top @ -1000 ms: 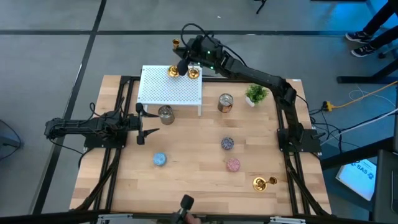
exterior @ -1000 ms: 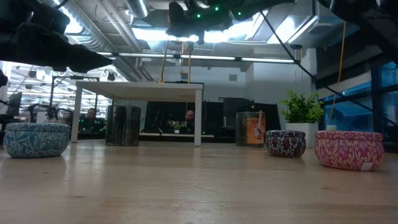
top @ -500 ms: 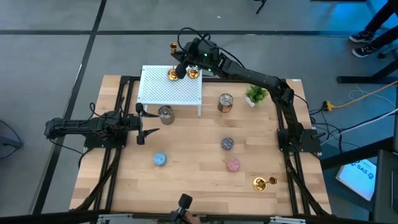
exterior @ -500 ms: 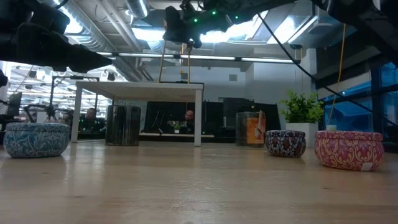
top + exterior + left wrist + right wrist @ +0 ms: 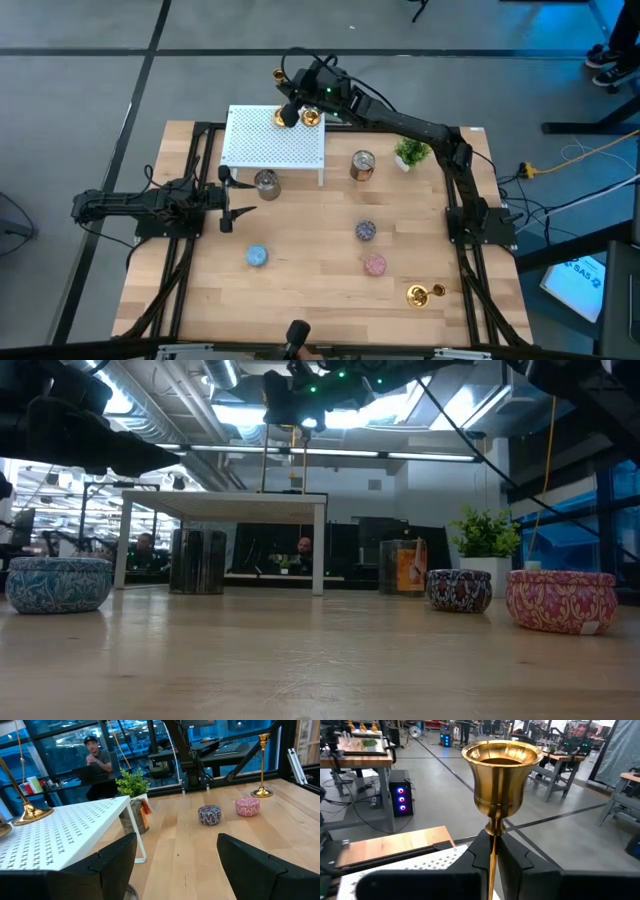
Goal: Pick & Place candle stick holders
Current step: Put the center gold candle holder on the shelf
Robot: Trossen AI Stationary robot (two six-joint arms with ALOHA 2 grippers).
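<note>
Right claw (image 5: 492,855) clamped on a gold candlestick stem over the white perforated shelf (image 5: 270,145).

The held candlestick (image 5: 501,780) is kept upright, its shiny flared cup topmost, above the shelf's far edge beside a second candlestick (image 5: 311,117) standing there. A third candlestick (image 5: 424,293) is seen on the counter (image 5: 310,250) at its near right corner. The left claw (image 5: 172,857) is held apart, empty, near the shelf's left leg.

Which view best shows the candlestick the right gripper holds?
Right wrist view: the held candlestick fills the frame, its stem pinched by the right gripper. High view shows only gold specks at the white shelf. Low view shows just thin stems. Left wrist view is ambiguous.
</note>
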